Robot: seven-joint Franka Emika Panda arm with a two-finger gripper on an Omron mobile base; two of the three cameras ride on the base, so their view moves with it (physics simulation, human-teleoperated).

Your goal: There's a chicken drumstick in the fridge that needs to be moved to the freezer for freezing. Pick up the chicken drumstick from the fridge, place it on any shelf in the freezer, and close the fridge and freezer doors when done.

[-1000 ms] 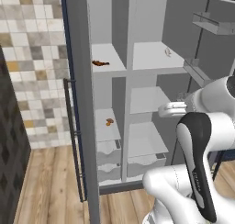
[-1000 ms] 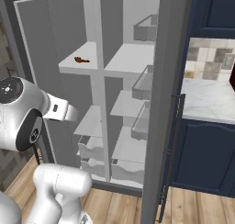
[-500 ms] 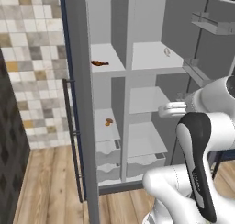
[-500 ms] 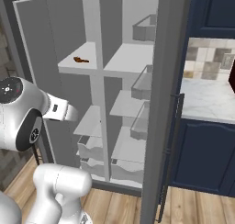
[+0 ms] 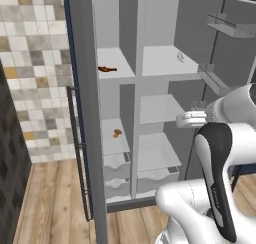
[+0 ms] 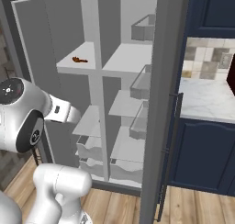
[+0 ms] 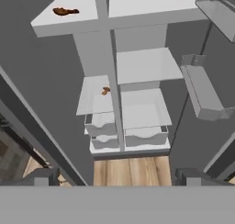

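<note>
We see both doors (image 5: 82, 113) open | fridge (image 5: 165, 63) wide, freezer (image 5: 112, 73) narrow | our claw (image 7: 117, 175) has its tips spread wide, holding nothing | drumstick (image 7: 65, 11) lies on top freezer shelf (image 7: 64, 16); orange lump (image 7: 105, 91) lower

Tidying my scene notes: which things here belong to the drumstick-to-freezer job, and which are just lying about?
Job:
chicken drumstick on an upper freezer shelf
freezer, fridge, both doors open
open gripper, holding nothing

Lying about:
orange-tan lump on a lower freezer shelf
small pale item on a fridge shelf
</note>
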